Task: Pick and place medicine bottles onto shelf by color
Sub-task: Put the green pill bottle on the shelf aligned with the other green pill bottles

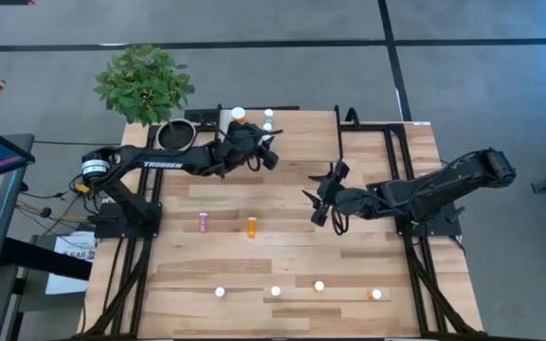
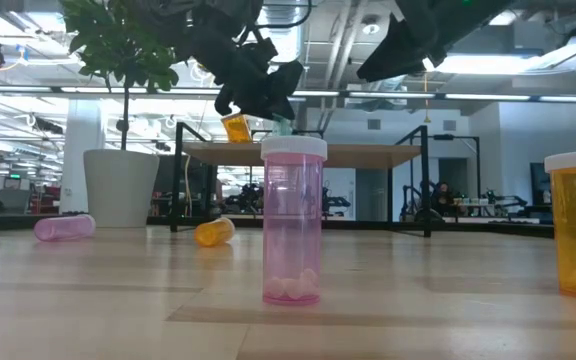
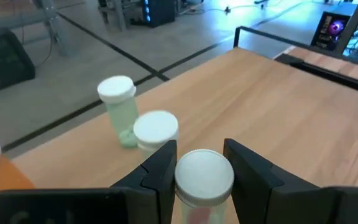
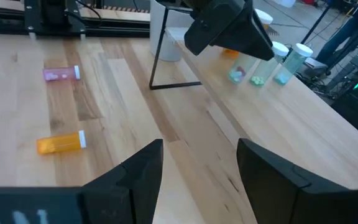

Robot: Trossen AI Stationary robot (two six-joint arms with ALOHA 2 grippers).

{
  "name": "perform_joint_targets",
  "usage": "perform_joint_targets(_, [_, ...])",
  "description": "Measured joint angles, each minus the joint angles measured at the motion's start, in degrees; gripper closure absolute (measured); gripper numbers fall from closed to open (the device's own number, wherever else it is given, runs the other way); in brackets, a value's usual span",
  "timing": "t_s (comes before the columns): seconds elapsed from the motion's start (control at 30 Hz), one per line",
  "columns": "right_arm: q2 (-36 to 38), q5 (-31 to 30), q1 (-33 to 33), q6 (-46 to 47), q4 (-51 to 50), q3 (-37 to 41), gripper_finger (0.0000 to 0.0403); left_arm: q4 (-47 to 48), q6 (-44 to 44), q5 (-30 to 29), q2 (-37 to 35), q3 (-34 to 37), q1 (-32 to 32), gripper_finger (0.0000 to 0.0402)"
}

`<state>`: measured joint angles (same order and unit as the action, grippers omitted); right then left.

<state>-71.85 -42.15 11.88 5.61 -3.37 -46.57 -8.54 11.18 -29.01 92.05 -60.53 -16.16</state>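
Left claw (image 3: pixel 197 171) is gripping a white-capped bottle (image 3: pixel 202 177) above the shelf (image 3: pixel 278 99), beside two green bottles (image 3: pixel 120 109). Right claw (image 4: pixel 197 165) is hanging spread wide over the desk (image 1: pixel 292 256).

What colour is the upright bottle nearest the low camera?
Pink bottle, white cap; clearest in the low view.

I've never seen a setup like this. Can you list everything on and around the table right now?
Table: one, light wood, under everything.
Shelf: one, wood top on black legs, far side of table.
Shelf bottles: at least three, orange and pale green, upright on shelf.
Pink bottle: one, lying mid-table.
Orange bottle: one, lying beside it.
Upright bottles: four, near edge; one pink, one orange, others unclear.
Plant: one, green, white pot, on the corner by the left arm.
Left pincer: shut on a white-capped bottle, at the shelf.
Right pincer: open, empty, above mid-table.
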Motion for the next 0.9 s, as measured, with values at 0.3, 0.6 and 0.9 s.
perform_joint_targets(0.3, [-0.02, 0.00, 0.00, 0.00, 0.02, 0.00, 0.0177, -0.39, -0.11, 1.53, 0.00, 0.00, 0.06, 0.0294])
perform_joint_targets(0.6, [-0.02, 0.04, 0.00, 0.00, 0.72, 0.00, 0.0177, -0.39, -0.36, 2.91, 0.00, 0.00, 0.06, 0.0294])
perform_joint_targets(0.9, [-0.02, 0.07, 0.00, -0.02, 0.76, 0.00, 0.0177, 0.16, -0.42, 3.02, 0.00, 0.00, 0.06, 0.0265])
